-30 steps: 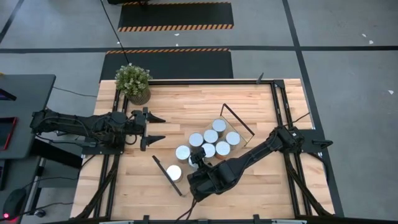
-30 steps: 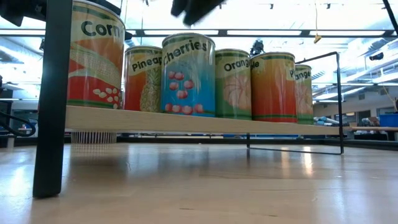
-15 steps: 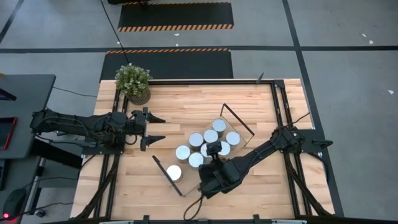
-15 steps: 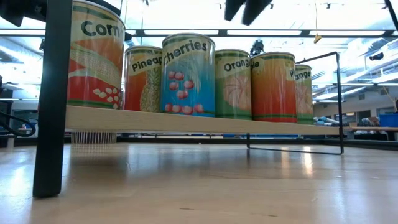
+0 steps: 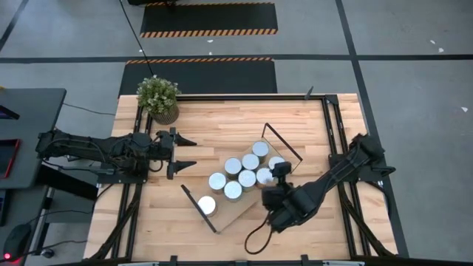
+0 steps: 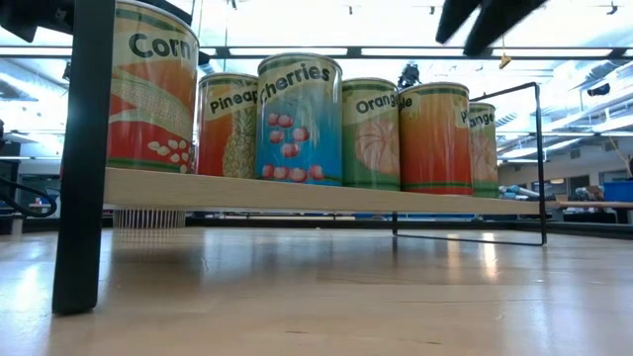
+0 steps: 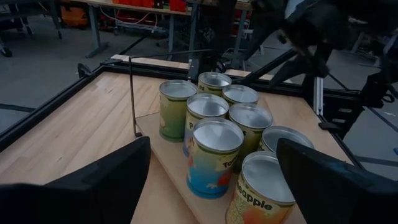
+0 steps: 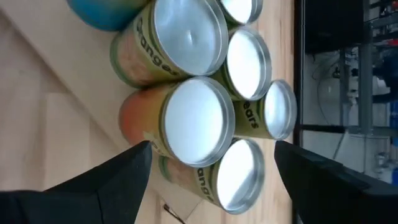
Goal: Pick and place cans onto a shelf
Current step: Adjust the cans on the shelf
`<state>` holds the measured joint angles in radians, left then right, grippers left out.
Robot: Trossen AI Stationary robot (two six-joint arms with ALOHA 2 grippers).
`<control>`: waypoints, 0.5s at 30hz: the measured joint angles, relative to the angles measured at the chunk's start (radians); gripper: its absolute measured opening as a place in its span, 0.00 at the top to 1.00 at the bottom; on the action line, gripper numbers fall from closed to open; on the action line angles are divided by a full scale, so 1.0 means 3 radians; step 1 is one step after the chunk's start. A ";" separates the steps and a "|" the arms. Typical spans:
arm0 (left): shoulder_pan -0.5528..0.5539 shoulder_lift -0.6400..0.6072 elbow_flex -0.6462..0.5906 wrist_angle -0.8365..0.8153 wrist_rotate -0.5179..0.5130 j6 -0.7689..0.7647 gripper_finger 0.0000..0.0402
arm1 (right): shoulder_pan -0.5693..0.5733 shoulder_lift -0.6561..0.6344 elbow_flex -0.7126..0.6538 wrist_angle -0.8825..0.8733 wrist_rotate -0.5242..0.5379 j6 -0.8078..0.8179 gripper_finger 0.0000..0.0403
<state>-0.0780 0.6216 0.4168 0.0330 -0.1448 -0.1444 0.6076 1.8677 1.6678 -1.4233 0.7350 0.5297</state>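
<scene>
The right gripper (image 5: 279, 173) is hovering just above the can cluster, near the end of the shelf (image 5: 240, 210) that points toward two o'clock, with its fingers (image 8: 93, 183) standing apart and nothing between them; directly below it, an orange-sided can (image 8: 186, 121) is showing its pale round top. Around that can, the other cans (image 5: 233, 190) are standing upright in a tight group on the light-wood shelf, which is lying diagonally from seven o'clock to two o'clock across the table (image 5: 214, 125). One can, the corn can (image 5: 207, 205), is sitting apart at the seven o'clock end beside the black wire frame (image 5: 198, 209). In the low view, the cherries can (image 6: 299, 119) and the pineapple can (image 6: 227, 124) are lined up along the shelf board. At nine o'clock from the cluster, well apart, the left gripper (image 5: 185, 151) is waiting over bare tabletop, its fingers (image 7: 99, 186) spread and empty. At eleven o'clock, a potted green plant (image 5: 159, 97) is standing on the table corner.
</scene>
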 joint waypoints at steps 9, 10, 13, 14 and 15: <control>0.0000 0.0000 0.0000 0.0003 0.0000 0.0001 0.12 | 0.0013 -0.0393 -0.0980 0.0894 0.0276 0.0031 0.14; 0.0000 0.0000 0.0000 0.0002 0.0000 0.0001 0.12 | 0.0011 -0.0396 -0.1023 0.0921 0.0311 0.0030 0.14; 0.0000 0.0000 0.0000 0.0002 0.0000 0.0003 0.12 | -0.0021 -0.0397 -0.1081 0.0954 0.0391 0.0040 0.14; 0.0000 0.0000 0.0000 0.0001 0.0000 0.0003 0.12 | -0.0036 -0.0397 -0.1084 0.0953 0.0409 0.0047 0.14; 0.0000 0.0000 0.0000 0.0001 0.0000 0.0003 0.12 | -0.0054 -0.0397 -0.1084 0.0954 0.0425 0.0053 0.14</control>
<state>-0.0780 0.6216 0.4168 0.0334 -0.1448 -0.1436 0.5913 1.7486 1.3426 -1.1371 0.8626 0.5457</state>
